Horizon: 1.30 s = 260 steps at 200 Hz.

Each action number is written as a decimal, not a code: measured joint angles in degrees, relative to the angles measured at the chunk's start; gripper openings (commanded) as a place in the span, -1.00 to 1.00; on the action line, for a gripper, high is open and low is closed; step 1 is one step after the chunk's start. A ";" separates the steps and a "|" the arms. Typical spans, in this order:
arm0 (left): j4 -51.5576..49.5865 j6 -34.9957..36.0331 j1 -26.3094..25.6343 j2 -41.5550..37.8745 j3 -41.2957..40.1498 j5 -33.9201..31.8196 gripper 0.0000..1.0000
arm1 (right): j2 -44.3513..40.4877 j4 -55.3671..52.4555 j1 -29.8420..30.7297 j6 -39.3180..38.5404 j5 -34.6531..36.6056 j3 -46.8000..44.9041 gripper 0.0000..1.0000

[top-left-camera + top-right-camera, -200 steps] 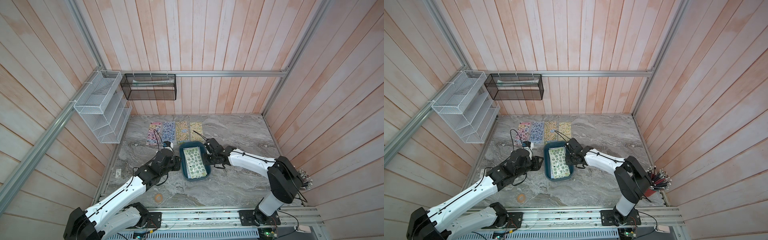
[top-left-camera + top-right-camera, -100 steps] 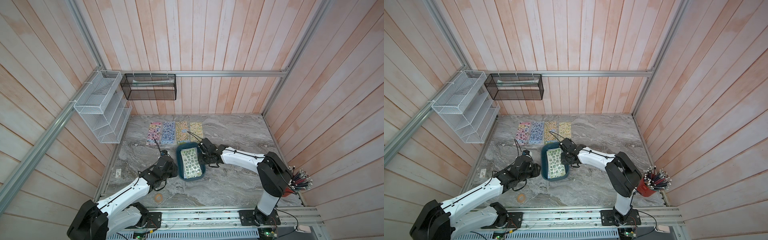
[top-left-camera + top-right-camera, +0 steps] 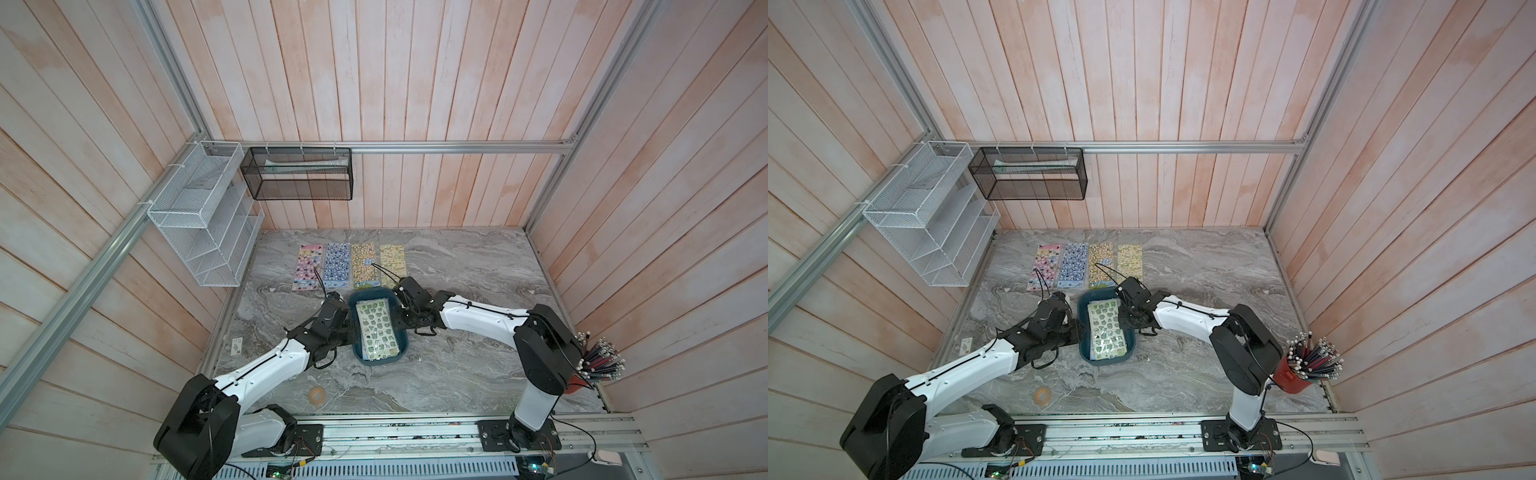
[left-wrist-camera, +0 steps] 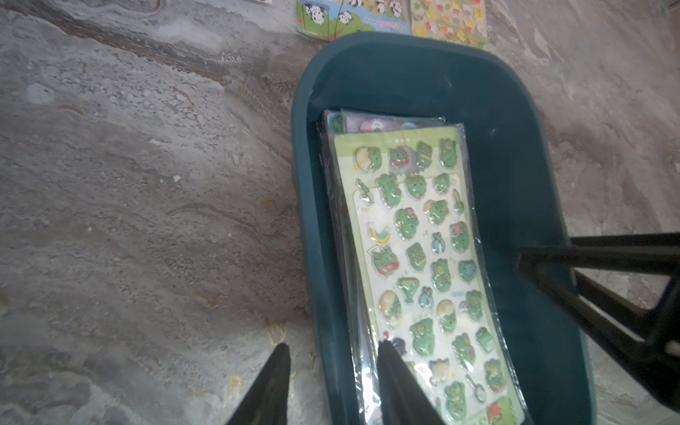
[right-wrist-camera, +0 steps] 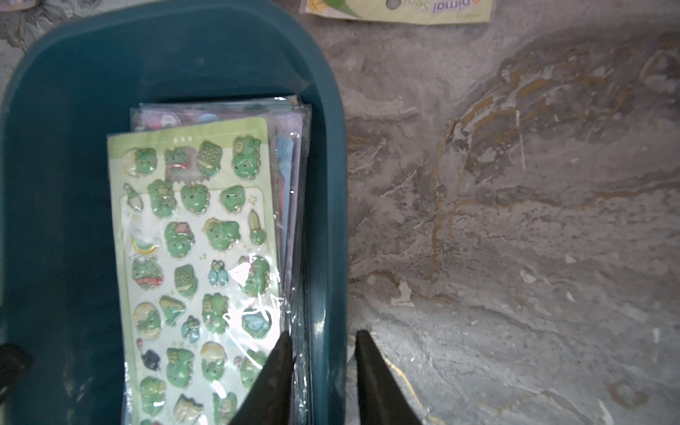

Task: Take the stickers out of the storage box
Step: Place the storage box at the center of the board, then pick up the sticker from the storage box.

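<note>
**Four sheets out, a stack still in the box**

Along the front edge of the counter [image 3: 457,365] there is only a tape ring [image 3: 317,394]. A red cup of pencils [image 3: 598,368] stands at the front right corner, and a small card [image 3: 237,346] lies by the left edge.

In the middle of the counter the storage box [image 3: 382,363] holds a stack of stickers [image 3: 376,328]. A green sheet [image 5: 195,239] is on top, with lilac and blue edges showing beneath it. The left gripper [image 4: 333,344] straddles the box's left long wall with its jaws apart, one finger outside over the counter and the other inside at the stack's edge. The right gripper [image 5: 323,333] straddles the right wall the same way. Its jaws are apart too, the inner finger touching the stack's wrapping and the outer one just outside the wall. Neither holds a sheet.

Beyond the box, four sheets [image 3: 337,266] lie flat side by side toward the far edge, their near ends just beside the box's far rim.

The job looks well short of half done. Several sheets remain, though the stack cannot be counted.

The widest free room runs from the fourth sheet to the right edge. On the left only a narrow strip remains, below the white wire rack [image 3: 203,237]. The black mesh basket [image 3: 297,174] hangs on the back wall, clear of the counter.
</note>
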 measured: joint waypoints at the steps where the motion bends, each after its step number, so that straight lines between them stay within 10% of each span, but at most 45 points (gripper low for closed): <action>1: -0.04 -0.04 0.00 0.07 0.02 0.00 -0.20 | -0.02 0.00 0.00 0.02 0.00 0.00 -0.25; 130: -10.97 2.78 5.44 10.78 16.15 0.00 -0.31 | -10.51 -3.54 0.59 -7.26 1.29 2.08 -0.08; 260: -10.05 2.60 5.46 14.05 14.40 1.44 -0.78 | -2.45 0.81 2.45 -8.46 -3.39 5.01 -0.26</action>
